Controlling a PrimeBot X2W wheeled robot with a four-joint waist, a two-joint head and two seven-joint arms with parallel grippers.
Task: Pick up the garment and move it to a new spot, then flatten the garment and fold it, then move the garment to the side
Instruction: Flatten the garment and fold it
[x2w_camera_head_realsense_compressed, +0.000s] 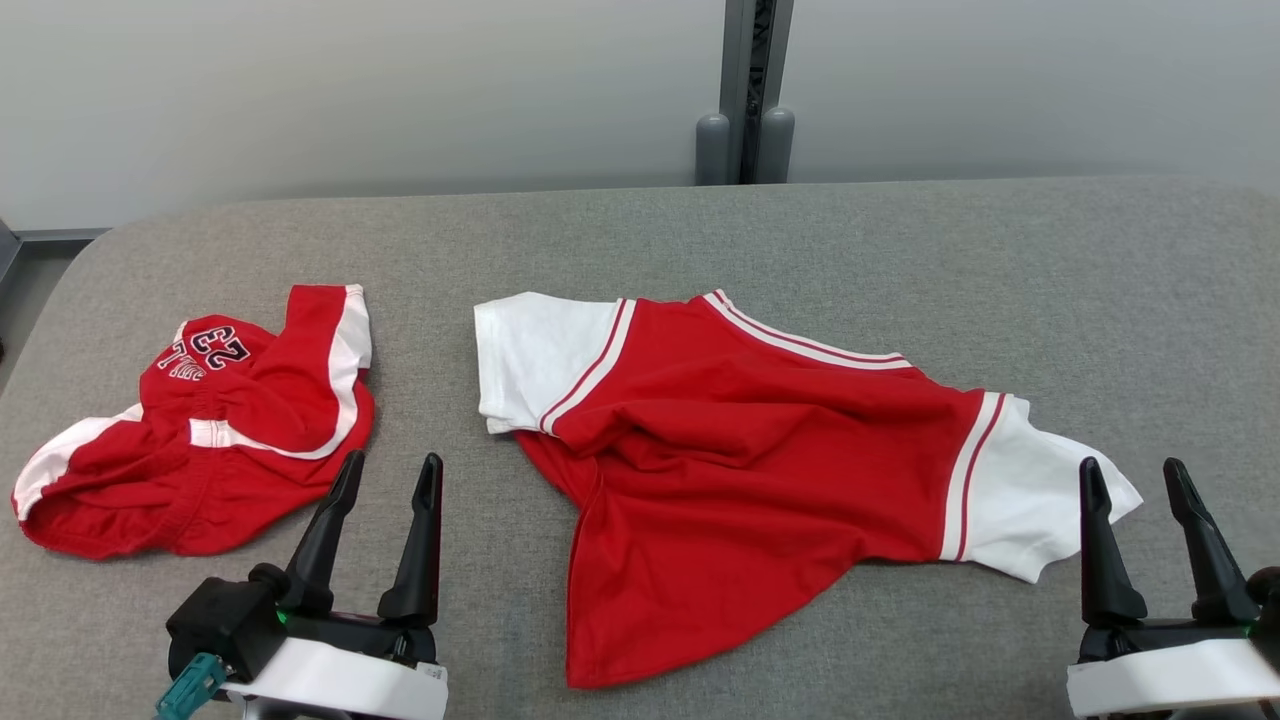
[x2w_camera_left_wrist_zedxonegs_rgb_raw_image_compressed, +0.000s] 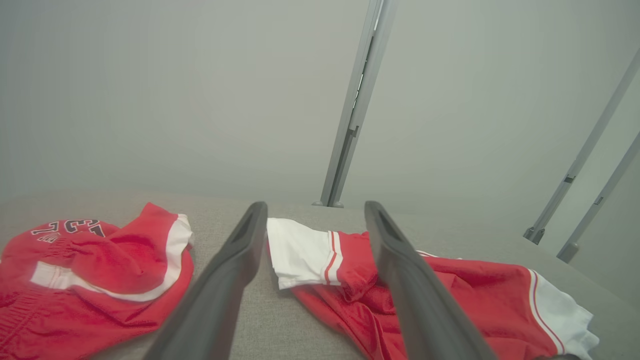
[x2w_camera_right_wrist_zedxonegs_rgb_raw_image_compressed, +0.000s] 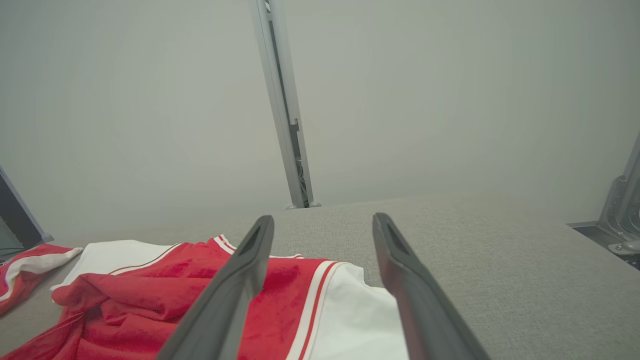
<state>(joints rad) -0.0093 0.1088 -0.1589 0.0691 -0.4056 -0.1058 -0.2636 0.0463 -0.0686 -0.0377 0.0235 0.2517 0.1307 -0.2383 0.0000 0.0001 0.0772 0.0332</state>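
A red garment (x2w_camera_head_realsense_compressed: 740, 450), a shirt with white striped sleeves, lies rumpled in the middle of the grey table; it also shows in the left wrist view (x2w_camera_left_wrist_zedxonegs_rgb_raw_image_compressed: 450, 300) and the right wrist view (x2w_camera_right_wrist_zedxonegs_rgb_raw_image_compressed: 165, 290). My left gripper (x2w_camera_head_realsense_compressed: 393, 462) stands open near the front edge, just left of the shirt's lower hem, with nothing between its fingers (x2w_camera_left_wrist_zedxonegs_rgb_raw_image_compressed: 315, 207). My right gripper (x2w_camera_head_realsense_compressed: 1131, 467) is open beside the shirt's right white sleeve, apart from it (x2w_camera_right_wrist_zedxonegs_rgb_raw_image_compressed: 322, 218).
A second red garment, shorts (x2w_camera_head_realsense_compressed: 220, 440) with white trim and the number 23, lies bunched at the table's left (x2w_camera_left_wrist_zedxonegs_rgb_raw_image_compressed: 90, 280). The grey fabric table (x2w_camera_head_realsense_compressed: 800, 230) stretches bare to the back and right. A metal post (x2w_camera_head_realsense_compressed: 745, 90) rises behind the far edge.
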